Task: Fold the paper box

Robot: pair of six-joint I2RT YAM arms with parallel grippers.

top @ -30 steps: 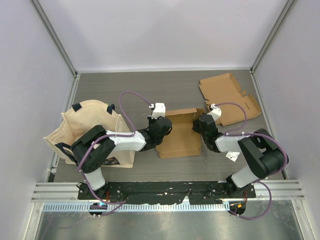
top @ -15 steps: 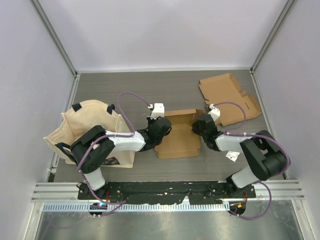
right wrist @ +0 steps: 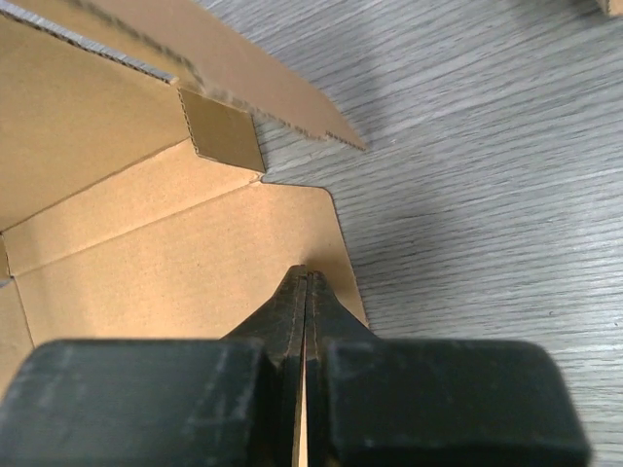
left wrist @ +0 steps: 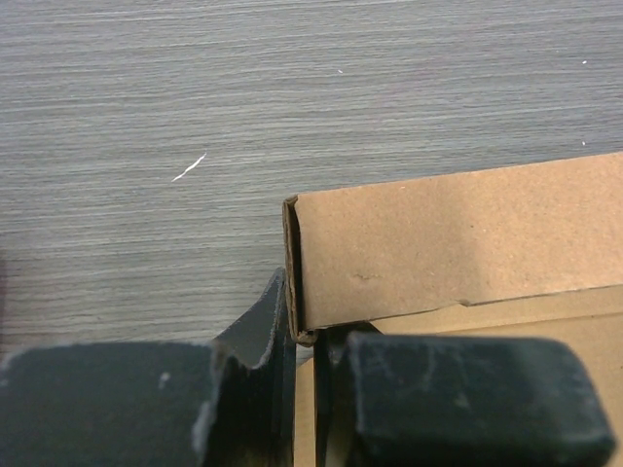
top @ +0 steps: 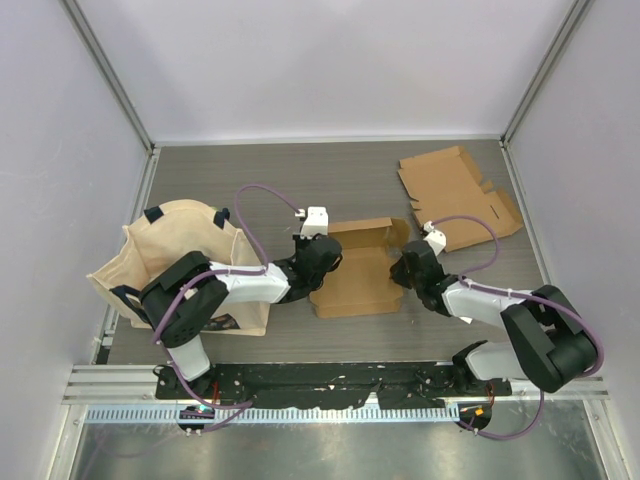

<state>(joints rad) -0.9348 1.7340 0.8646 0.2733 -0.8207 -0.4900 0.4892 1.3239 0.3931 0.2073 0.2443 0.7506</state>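
Note:
The paper box [top: 358, 275] lies partly folded at the table's middle, brown cardboard with its rear wall raised. My left gripper [top: 322, 258] is shut on the box's left wall. In the left wrist view its fingers [left wrist: 304, 336] pinch the corner edge of the cardboard wall [left wrist: 458, 233]. My right gripper [top: 405, 262] is at the box's right side, shut with nothing between its fingers. In the right wrist view its closed tips [right wrist: 307, 277] point down over the flat right flap [right wrist: 146, 243], near that flap's outer edge.
A second, flat cardboard blank [top: 458, 195] lies at the back right. A beige tote bag [top: 180, 265] stands at the left, close to my left arm. Enclosure walls ring the table.
My right gripper has slid a little toward the near right along the box's right flap, and its arm has swung outward. The left gripper keeps its hold and has not moved.

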